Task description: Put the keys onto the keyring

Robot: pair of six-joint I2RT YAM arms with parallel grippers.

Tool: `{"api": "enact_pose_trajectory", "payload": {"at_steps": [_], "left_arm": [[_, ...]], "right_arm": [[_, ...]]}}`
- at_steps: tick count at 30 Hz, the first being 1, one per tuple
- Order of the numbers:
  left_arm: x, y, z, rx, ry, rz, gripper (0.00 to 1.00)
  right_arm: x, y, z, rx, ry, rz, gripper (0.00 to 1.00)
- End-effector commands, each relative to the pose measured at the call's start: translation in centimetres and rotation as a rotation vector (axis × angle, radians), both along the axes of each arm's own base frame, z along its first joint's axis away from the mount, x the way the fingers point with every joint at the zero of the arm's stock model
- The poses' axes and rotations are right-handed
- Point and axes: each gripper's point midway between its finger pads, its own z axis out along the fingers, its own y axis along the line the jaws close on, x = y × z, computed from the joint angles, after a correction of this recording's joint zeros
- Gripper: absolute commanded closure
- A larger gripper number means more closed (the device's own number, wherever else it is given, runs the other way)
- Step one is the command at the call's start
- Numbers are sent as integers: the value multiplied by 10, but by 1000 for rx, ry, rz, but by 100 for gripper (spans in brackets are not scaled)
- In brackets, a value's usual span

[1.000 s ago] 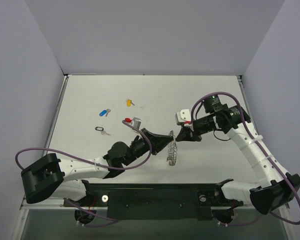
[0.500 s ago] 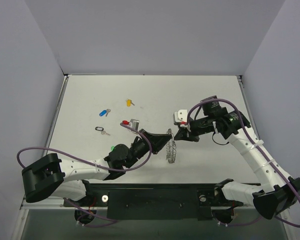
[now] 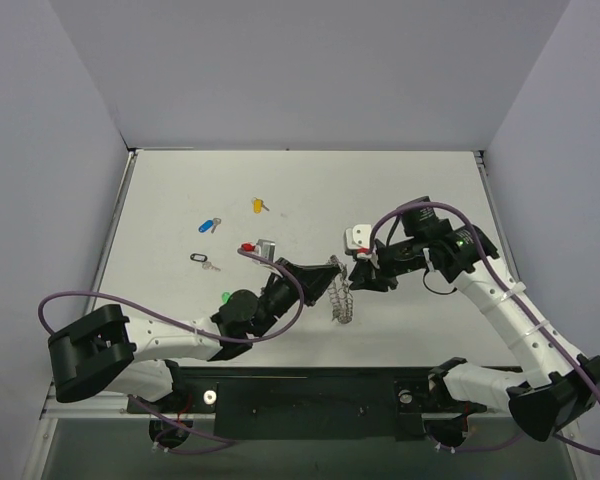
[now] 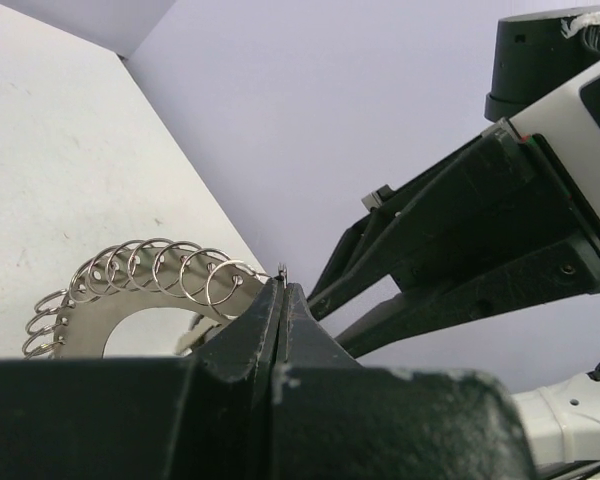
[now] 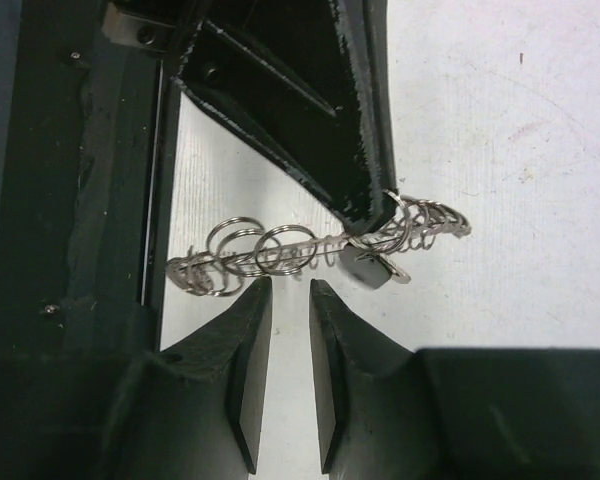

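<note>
Evidently the threading step is in hand. The keyring [image 3: 345, 297] is held up on edge off the table [image 3: 430, 190], pinched at its upper rim by the left gripper [image 4: 280, 282], whose jaws are pressed fully together on the metal. From the left wrist view the keyring is seen as a flat band edged with a row of small wire loops.

The right gripper [image 5: 280, 300] is stationed just beside the keyring, its jaws parted by only a narrow gap, with nothing seen between them. A small dark piece [image 5: 365, 268] is seen at the keyring just under the left fingertip. It is judged not to be a key, though this cannot be confirmed.

Four keys lie loose on the table, well apart from the keyring: the blue key [image 3: 209, 225], the yellow key [image 3: 259, 205], the black key [image 3: 200, 259] and the green key [image 3: 225, 297], the last close beside the left arm.

The task is therefore judged undone. For the next move, the right gripper would have to stay at the keyring and close there again, while the keyring is kept steady.
</note>
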Motion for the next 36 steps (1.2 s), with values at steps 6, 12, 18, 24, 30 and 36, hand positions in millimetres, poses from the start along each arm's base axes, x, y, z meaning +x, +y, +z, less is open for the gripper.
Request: {"api": "enact_pose_trajectory", "payload": {"at_steps": [6, 12, 18, 24, 30, 36], "left_arm": [[-16, 20, 20, 3, -252, 2, 100], [-56, 28, 29, 60, -594, -99, 100], [-70, 24, 41, 98, -760, -134, 100], [-67, 27, 48, 92, -767, -103, 100], [-62, 28, 53, 52, -723, -87, 100], [-59, 32, 59, 11, -694, -64, 100]], "right_arm": [[-17, -10, 32, 108, 111, -58, 67], [-13, 11, 53, 247, 272, -110, 64], [-22, 23, 35, 254, 400, -110, 61], [-26, 25, 28, 257, 467, -114, 63], [-30, 27, 28, 266, 493, -98, 66], [-32, 28, 25, 268, 509, -105, 71]]}}
